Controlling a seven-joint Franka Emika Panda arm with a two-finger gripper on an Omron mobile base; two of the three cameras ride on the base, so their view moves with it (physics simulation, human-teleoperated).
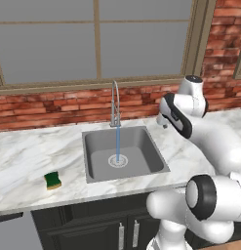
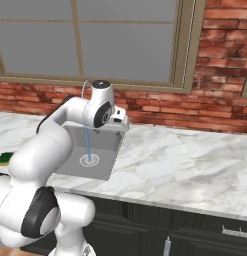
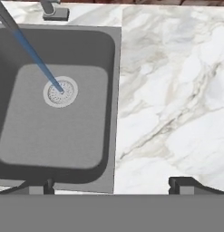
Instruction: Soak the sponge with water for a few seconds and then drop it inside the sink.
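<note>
Sponge (image 1: 53, 180) unheld; gripper (image 3: 113, 186) fingers wide

No writing can be read anywhere here. No labels, brands, numbers or signs show on any surface.

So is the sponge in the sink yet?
No, the sponge lies on the counter left of the sink.
</note>
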